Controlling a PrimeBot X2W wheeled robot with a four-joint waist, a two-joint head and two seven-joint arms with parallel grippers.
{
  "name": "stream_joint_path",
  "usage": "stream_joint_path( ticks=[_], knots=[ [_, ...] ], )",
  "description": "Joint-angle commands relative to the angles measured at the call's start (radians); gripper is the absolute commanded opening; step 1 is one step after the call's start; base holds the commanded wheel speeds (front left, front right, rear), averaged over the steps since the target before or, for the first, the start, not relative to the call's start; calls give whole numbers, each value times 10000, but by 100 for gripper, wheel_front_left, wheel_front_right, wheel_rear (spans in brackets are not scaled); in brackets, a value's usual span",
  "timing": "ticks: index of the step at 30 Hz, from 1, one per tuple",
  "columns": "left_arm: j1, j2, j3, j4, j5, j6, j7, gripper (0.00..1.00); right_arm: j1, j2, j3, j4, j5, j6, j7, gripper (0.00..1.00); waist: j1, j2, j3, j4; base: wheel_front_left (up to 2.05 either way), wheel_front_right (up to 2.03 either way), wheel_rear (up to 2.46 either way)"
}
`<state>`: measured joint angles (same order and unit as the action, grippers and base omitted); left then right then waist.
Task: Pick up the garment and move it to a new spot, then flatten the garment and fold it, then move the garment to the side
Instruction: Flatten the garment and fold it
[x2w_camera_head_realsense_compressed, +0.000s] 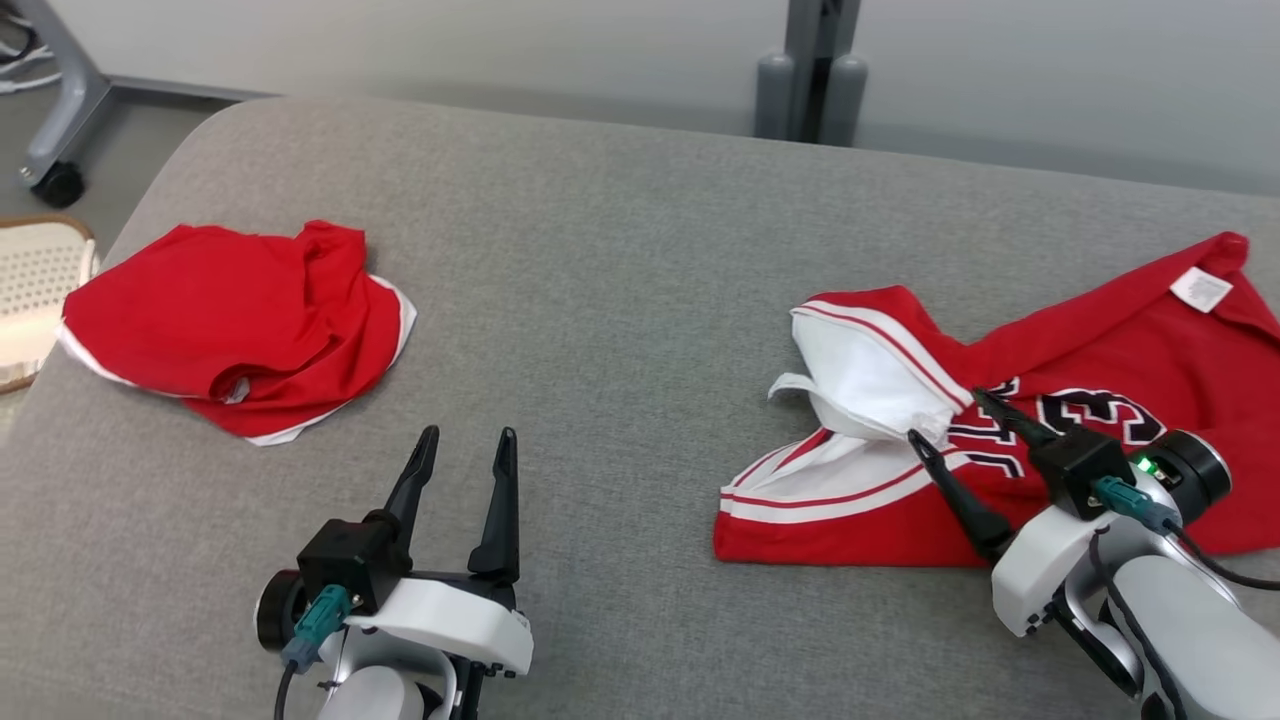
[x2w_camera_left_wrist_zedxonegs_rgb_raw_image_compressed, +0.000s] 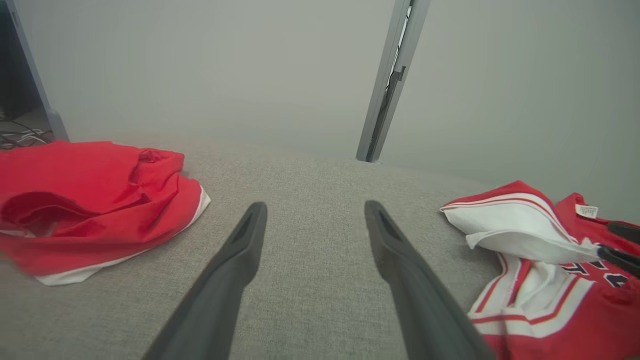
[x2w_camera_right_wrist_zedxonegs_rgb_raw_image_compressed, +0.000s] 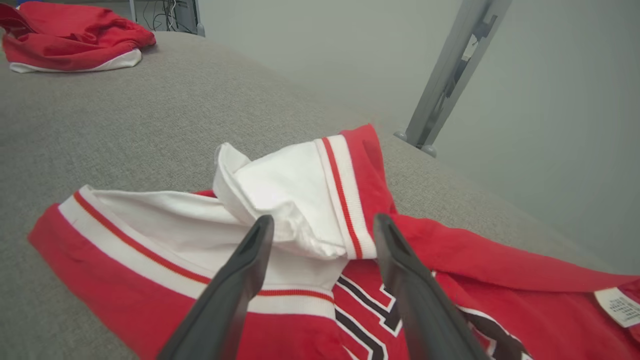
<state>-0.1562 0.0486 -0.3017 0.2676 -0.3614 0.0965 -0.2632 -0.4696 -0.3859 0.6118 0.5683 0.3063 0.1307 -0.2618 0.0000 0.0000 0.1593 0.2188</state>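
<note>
The red jersey with white striped trim and black-and-white lettering (x2w_camera_head_realsense_compressed: 1100, 330) lies rumpled on the right side of the grey woven-fabric surface (x2w_camera_head_realsense_compressed: 620, 260); its striped edge faces the middle of the surface, and a small white label (x2w_camera_head_realsense_compressed: 1200, 288) shows near its far right corner; a fold of its white inner side is bunched up beside the striped trim; the right gripper (x2w_camera_head_realsense_compressed: 945, 415) stands over this part of the jersey with its two long dark fingers (x2w_camera_right_wrist_zedxonegs_rgb_raw_image_compressed: 230, 290) spread wide and nothing clamped between them; in the right wrist view the bunched white fold sits between the two fingertips and just beyond them, and the lettering lies beneath the fingers, nearer the wrist; whether the tips touch the cloth cannot be told; the left gripper (x2w_camera_head_realsense_compressed: 469, 434) is over bare grey surface well to the left of the jersey, its fingers likewise parted wide and holding nothing; in the left wrist view the jersey lies off to the right of those fingers, apart from them; a crumpled plain red garment with a white hem (x2w_camera_head_realsense_compressed: 220, 320) lies at the far left of the surface, well apart from the jersey; a grey upright post (x2w_camera_head_realsense_compressed: 810, 70) stands behind the far edge
</note>
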Motion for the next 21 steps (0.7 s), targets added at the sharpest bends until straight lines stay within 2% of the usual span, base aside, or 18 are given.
stream_joint_path(
  ticks=[1, 5, 6, 8, 13, 21],
  knots=[
    [-205, 33, 11, -32, -48, 32, -15, 100, -138, -65, 119, 93, 64, 2, -54, 100, 0, 0, 185, 212, 0, 0, 0],
    [-189, 33, -56, -40, -111, 89, -15, 100, -447, -265, 682, 483, 321, 2, -54, 100, 0, 0, 296, 426, 0, 0, 0],
    [-191, 33, -65, -42, -126, 84, -15, 100, -493, -258, 803, 531, 449, 2, -54, 85, 0, 0, 308, 457, 0, 0, 0],
    [-188, 35, -75, -51, -159, 96, -15, 100, -605, -314, 984, 619, 647, 2, -54, 0, 0, 0, 322, 503, 0, 0, 0],
    [-220, 36, -122, -89, -222, 152, -15, 100, -884, -471, 1234, 666, 1149, 2, -54, 0, 0, 0, 340, 584, 0, 0, 0],
    [-345, 36, -299, -173, -329, 176, -15, 100, -1463, -870, 1009, 369, 1609, 2, -54, 0, 0, 0, 462, 755, 0, 0, 0]
  ],
)
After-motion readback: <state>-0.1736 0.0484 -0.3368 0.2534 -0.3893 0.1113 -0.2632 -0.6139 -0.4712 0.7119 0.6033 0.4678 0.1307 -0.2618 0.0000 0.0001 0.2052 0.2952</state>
